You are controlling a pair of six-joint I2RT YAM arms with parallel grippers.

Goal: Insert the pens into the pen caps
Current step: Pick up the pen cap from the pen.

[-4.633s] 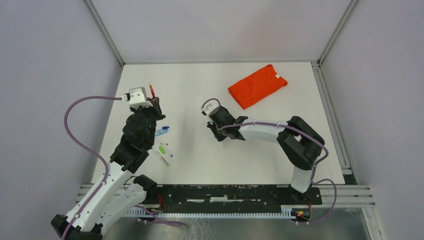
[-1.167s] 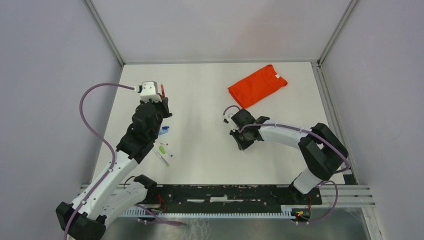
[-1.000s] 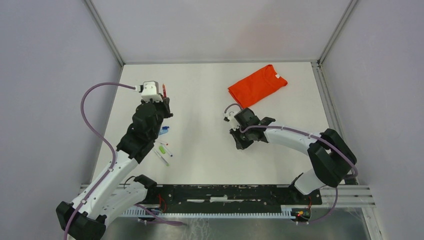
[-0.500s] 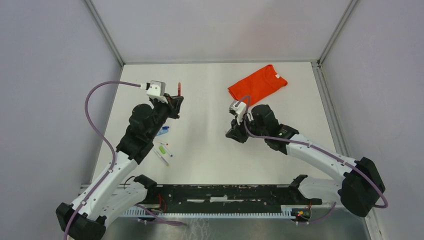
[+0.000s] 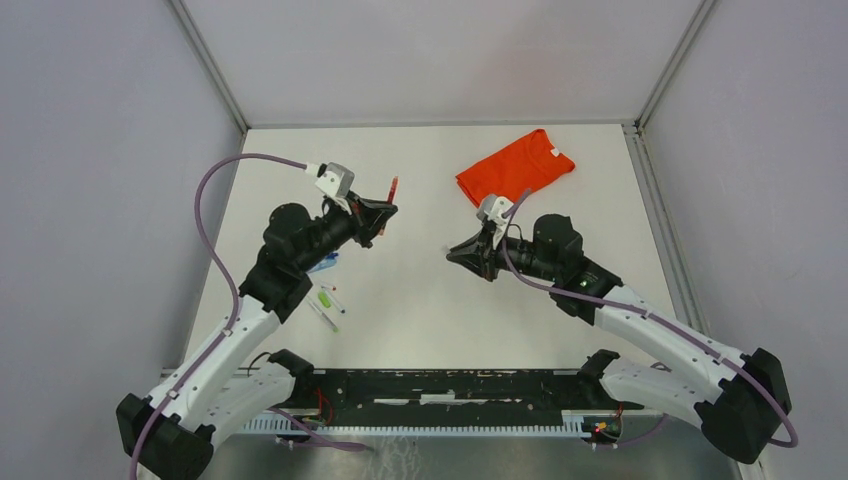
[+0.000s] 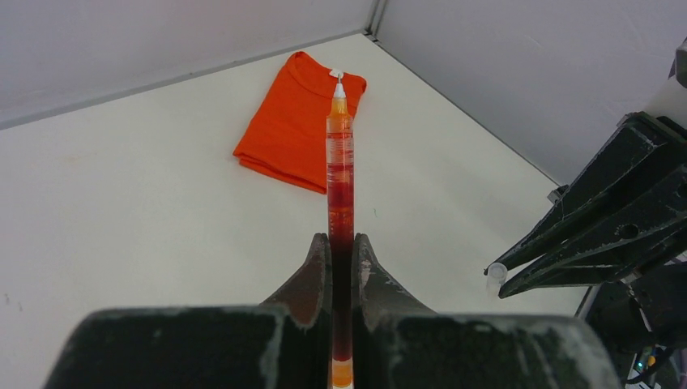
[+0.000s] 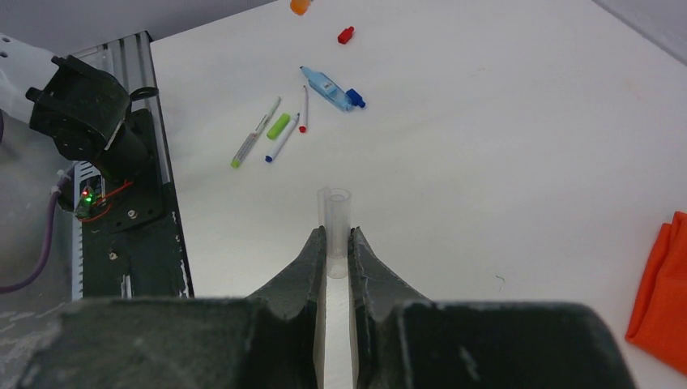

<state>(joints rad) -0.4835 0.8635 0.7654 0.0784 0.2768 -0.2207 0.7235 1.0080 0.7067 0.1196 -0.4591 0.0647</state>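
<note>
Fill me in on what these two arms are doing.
The left hand is shut on a red pen, tip pointing forward. The right hand grips a clear cap, open end outward. Both are raised over the table, facing each other with a gap between them; the pen is not in the cap yet. Other pens lie loose near the left arm.

Right tool [image 7: 335, 237]: 2 fingers clamped on a clear cap [image 7: 334, 207], its open mouth facing away from the camera. On the white bench [image 7: 502, 121] beyond lie 3 pens close together: green pen [image 7: 255, 134], blue pen [image 7: 283, 138] and red pen [image 7: 304, 109]. A green cap [image 7: 279, 126] lies between the first 2. A blue cap and red cap lie farther off. An orange shirt [image 7: 660, 300] shows at the right edge.
</note>
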